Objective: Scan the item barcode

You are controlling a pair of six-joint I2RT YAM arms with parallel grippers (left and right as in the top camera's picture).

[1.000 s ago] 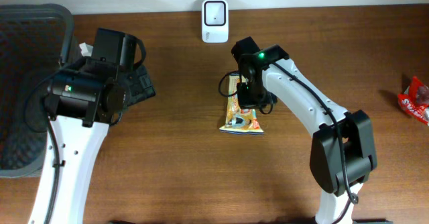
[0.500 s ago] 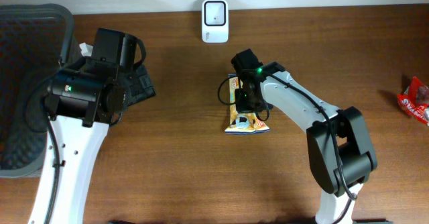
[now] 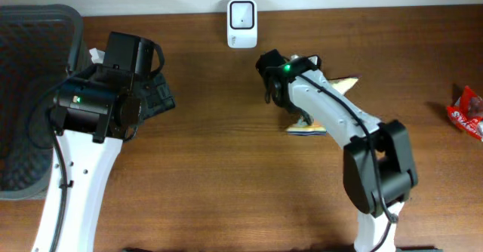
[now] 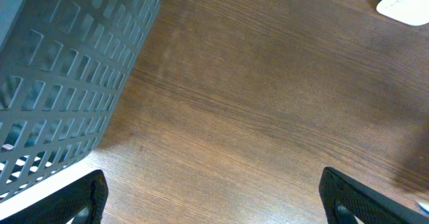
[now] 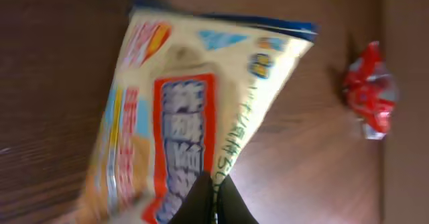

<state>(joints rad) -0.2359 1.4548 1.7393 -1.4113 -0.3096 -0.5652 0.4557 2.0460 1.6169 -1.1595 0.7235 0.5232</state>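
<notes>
The right gripper [image 5: 209, 198], clamped on the yellow-and-red snack packet [image 5: 194, 96], holds it, apparently lifted, diagonal beneath the arm near the white box scanner [image 3: 241, 13]; the left gripper [image 4: 214, 200], jaws spread, is farther off.

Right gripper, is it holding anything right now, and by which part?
Yes: the right gripper is shut on the yellow snack packet, pinching it at its edge nearest the wrist camera. The left gripper is open and empty.
</notes>
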